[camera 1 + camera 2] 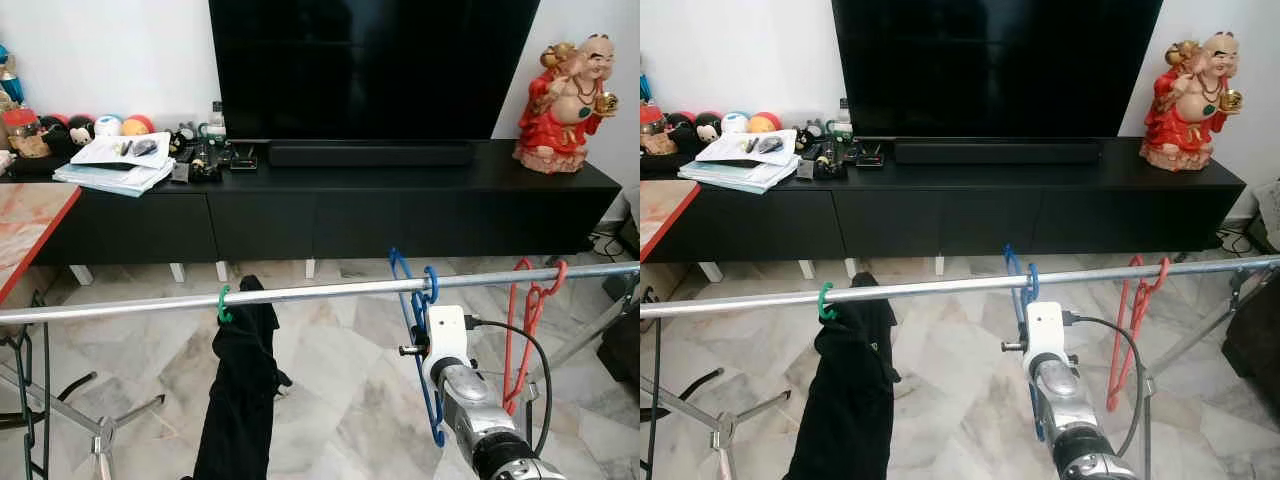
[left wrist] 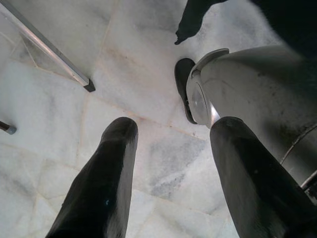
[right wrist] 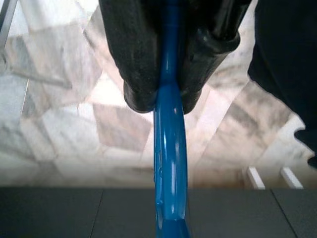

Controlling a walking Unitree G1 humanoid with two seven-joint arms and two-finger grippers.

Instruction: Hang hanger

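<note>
Along the rail [image 1: 320, 292], the stretch between the black garment [image 1: 240, 390] and the blue hanger [image 1: 418, 330] is bare. A red hanger [image 1: 525, 320] crowds the blue one's right side. Beyond the rail stands the black cabinet [image 1: 330, 215].

On the rail [image 1: 300, 294], a dark hanger is leftmost, then a hung garment [image 1: 240, 400], two hangers [image 1: 420, 330] apparently right of it.

You have even, bright daylight on the marble floor [image 1: 330, 370] and soft shadows. The TV [image 1: 370, 65] reads flat black. Head views are sharp. The blue hanger [image 3: 169, 163] is close and slightly soft.
</note>
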